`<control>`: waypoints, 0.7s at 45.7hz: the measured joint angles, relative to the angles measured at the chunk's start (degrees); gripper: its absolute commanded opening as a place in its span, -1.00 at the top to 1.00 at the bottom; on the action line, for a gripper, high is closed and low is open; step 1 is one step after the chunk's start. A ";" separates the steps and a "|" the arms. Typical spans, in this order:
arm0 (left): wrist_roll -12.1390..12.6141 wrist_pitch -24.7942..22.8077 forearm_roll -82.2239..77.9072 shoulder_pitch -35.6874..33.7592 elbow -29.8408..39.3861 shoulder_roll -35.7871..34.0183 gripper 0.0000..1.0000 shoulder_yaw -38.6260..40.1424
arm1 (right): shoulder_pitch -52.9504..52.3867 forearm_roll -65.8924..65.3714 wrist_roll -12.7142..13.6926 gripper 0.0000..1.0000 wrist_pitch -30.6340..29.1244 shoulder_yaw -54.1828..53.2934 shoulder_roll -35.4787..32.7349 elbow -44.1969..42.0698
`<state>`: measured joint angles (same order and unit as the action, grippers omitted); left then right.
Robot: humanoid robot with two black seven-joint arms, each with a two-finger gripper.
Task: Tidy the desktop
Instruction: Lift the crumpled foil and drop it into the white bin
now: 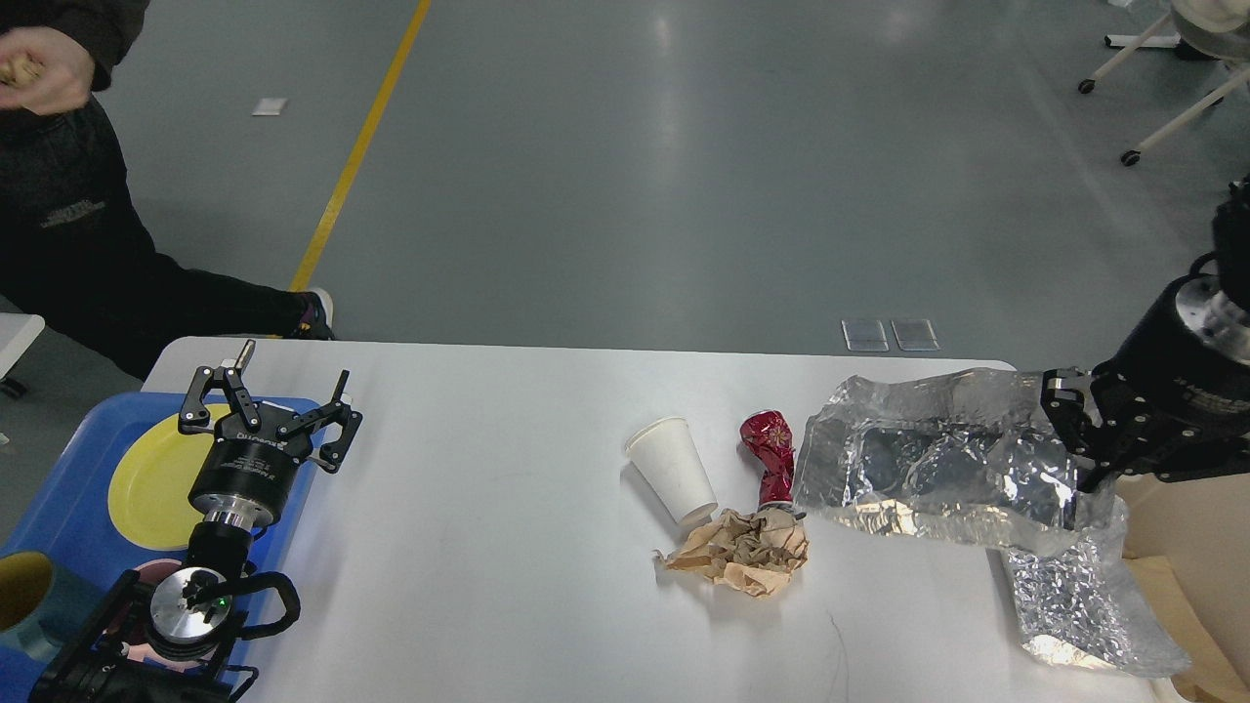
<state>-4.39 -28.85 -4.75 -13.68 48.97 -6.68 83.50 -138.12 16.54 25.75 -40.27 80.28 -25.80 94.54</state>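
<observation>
The white desktop [508,547] bears a tipped white paper cup [672,469], a crushed red can [771,457] and a crumpled brown paper [742,552], close together right of the middle. My right gripper [1077,441] is shut on a crinkled silver foil bag [937,464] and holds it raised above the table's right side; the bag spreads out to the left. My left gripper [269,402] is open and empty above the right edge of the blue tray [59,498].
The blue tray at the left holds a yellow plate [146,488] and a teal cup [24,586]. A beige bin [1187,527] stands off the table's right edge. A person in black [78,244] stands beyond the far left corner.
</observation>
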 measured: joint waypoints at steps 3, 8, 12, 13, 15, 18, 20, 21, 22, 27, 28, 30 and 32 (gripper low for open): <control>0.00 0.01 0.00 0.00 0.00 0.00 -0.93 0.00 | -0.57 0.17 0.00 1.00 0.12 0.62 0.02 0.02; 0.00 0.01 0.00 -0.01 0.00 0.00 -0.93 0.00 | -0.77 0.31 -0.08 1.00 0.79 0.96 -0.10 -0.24; 0.00 0.01 0.00 -0.02 0.00 0.00 -0.93 0.00 | -0.79 0.34 -0.10 1.00 2.77 2.12 -0.23 -0.87; 0.00 0.01 0.00 -0.02 0.00 0.00 -0.93 0.00 | -0.79 0.34 -0.10 1.00 3.57 2.69 -0.26 -1.02; 0.00 0.01 0.00 -0.03 -0.01 0.00 -0.93 0.00 | -0.54 0.34 -0.10 1.00 5.89 4.39 -0.47 -1.60; 0.00 0.01 0.00 -0.03 -0.01 0.00 -0.93 0.00 | 0.99 0.29 -0.09 1.00 10.12 7.23 -2.15 -3.52; 0.00 0.01 0.00 -0.04 -0.02 0.00 -0.93 0.00 | 2.90 0.05 -0.04 1.00 12.81 8.69 -4.22 -5.40; 0.00 0.01 0.00 -0.03 -0.02 0.00 -0.93 0.00 | 4.37 -0.12 -0.02 1.00 14.34 9.39 -5.73 -6.88; 0.00 0.00 0.00 -0.03 -0.02 0.00 -0.93 0.00 | 6.35 -0.32 -0.01 1.00 15.90 9.98 -7.58 -8.99; 0.00 -0.04 0.00 -0.02 -0.02 0.00 -0.93 0.00 | 13.75 -0.83 0.01 1.00 18.71 10.51 -13.00 -17.43; 0.00 -0.05 0.00 -0.02 -0.02 0.00 -0.93 0.00 | 15.63 -1.00 0.02 1.00 19.08 10.44 -13.98 -19.53; 0.00 -0.06 0.00 -0.02 -0.02 0.00 -0.93 0.00 | 18.60 -1.19 0.02 1.00 19.52 10.14 -15.20 -22.66; 0.00 -0.07 0.01 -0.02 -0.02 0.00 -0.93 0.00 | 21.90 -1.29 0.01 1.00 19.93 9.55 -16.32 -25.97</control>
<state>-4.40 -28.91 -4.74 -13.70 48.95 -6.68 83.50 -116.22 15.25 25.76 -20.34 89.82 -42.12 68.57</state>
